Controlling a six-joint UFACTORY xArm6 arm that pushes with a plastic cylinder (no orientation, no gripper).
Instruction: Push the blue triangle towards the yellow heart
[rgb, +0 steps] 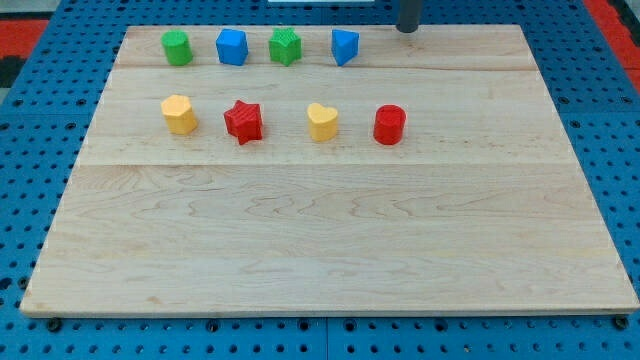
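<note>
The blue triangle (344, 46) sits in the top row of blocks, near the board's top edge. The yellow heart (322, 122) sits in the second row, below and slightly to the left of it. My tip (407, 29) is at the board's top edge, to the right of the blue triangle and apart from it. The rod runs out of the view's top.
The top row also holds a green block (177, 47), a blue cube (231, 46) and a green star (285, 46). The second row holds a yellow block (179, 114), a red star (243, 121) and a red cylinder (389, 125). The wooden board (330, 230) lies on a blue pegboard.
</note>
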